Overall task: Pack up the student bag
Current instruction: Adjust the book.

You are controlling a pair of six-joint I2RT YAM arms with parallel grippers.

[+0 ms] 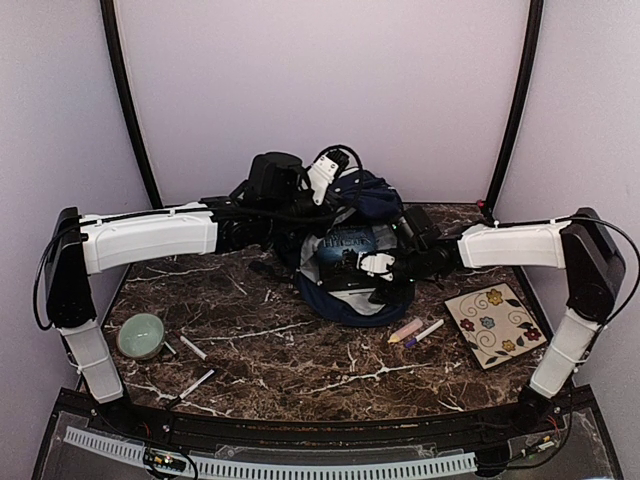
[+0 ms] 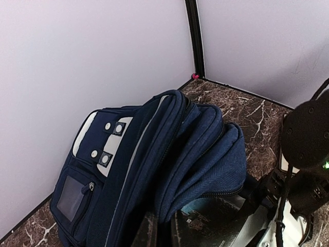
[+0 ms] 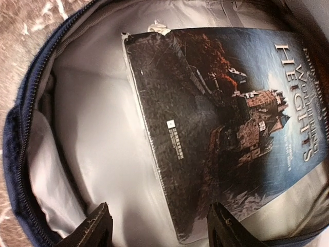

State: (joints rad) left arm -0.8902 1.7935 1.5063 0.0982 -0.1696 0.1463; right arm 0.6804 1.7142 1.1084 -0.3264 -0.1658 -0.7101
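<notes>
Desk front: the marble desk (image 1: 290,365) carries loose things, all apart from the bag. On the left are a green bowl (image 1: 140,335), a pen (image 1: 193,348) and another pen (image 1: 198,381). On the right are a flowered tile (image 1: 495,325) and a pink stick (image 1: 404,331) with 1 or 2 more sticks beside it. Probably they wait to be packed.

Bag: the student bag (image 1: 345,300) lies in the middle of the desk. Its mouth is open toward the arms and the grey lining shows.

Book: a book (image 3: 231,118) titled "Wuthering Heights" lies inside the mouth on the lining, cover up, so it seems to be packed.

Right jaws: the right gripper (image 3: 162,231) is at the mouth with its jaws open. 1 finger stands on each side of the book's near corner, and it grips nothing.

Left jaws: the left gripper (image 1: 325,185) reaches over the raised back part of the bag with its jaws closed. It seems to pinch the upper flap, most likely to keep the mouth open while things go in.

Hidden: the arm and cables cover the exact grip point in the top view. The left wrist view shows mostly the outside of the bag, and only the tips of its own fingers. The far edge of the book is cut off, the depth of the compartment cannot be judged, and the sticks are too small to name.
</notes>
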